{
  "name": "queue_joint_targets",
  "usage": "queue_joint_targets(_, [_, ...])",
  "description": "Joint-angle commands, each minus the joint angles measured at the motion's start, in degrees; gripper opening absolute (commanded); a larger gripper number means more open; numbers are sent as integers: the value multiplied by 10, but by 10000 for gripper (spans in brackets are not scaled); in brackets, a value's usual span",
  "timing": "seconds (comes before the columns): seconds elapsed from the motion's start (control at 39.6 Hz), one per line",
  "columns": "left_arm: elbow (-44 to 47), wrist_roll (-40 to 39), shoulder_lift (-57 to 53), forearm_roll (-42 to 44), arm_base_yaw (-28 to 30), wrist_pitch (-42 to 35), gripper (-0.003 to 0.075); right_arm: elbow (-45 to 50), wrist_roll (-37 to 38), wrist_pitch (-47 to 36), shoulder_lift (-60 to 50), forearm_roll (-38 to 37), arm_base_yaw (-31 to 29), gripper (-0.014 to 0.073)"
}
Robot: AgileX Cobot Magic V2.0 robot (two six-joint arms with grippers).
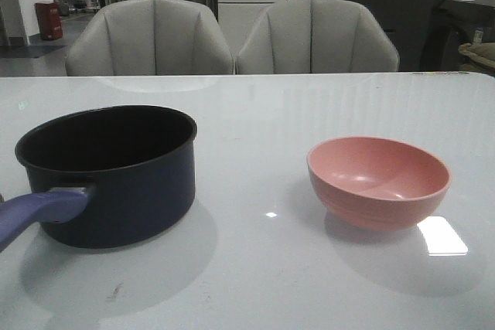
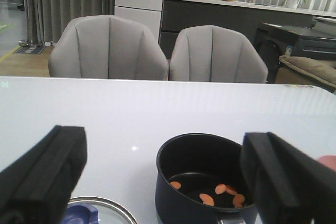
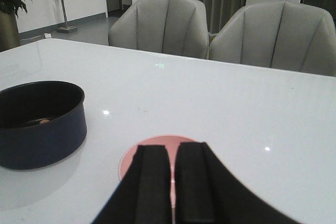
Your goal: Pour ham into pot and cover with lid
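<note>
sitting left of the pink bowl [image 1: 379,182] on the white table [image 1: 263,284], the pot [image 1: 108,171] holds the ham [image 2: 220,194] pieces on its black floor. the lid [image 2: 100,211] lies just beside the pot; no lettering is readable. left gripper [image 2: 163,182] spread wide; right gripper [image 3: 172,182] nearly pressed together, empty, above the bowl.

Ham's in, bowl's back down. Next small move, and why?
Probably lower the open left gripper onto the lid and grip its knob: the ham already lies in the pot, the pink bowl is empty, and the pot is uncovered.
</note>
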Motion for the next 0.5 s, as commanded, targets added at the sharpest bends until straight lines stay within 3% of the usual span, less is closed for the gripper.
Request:
queue_joint_targets(0.0, [-15, -1, -6, -6, -3, -48, 637, -16, -2, -45, 4, -1, 0, 149])
queue_joint_targets(0.25, [-15, -1, 1, -6, -3, -42, 637, -16, -2, -45, 4, -1, 0, 147])
queue_joint_targets(0.48, [-74, -10, 106, -4, -3, 45, 591, -16, -2, -45, 4, -1, 0, 147])
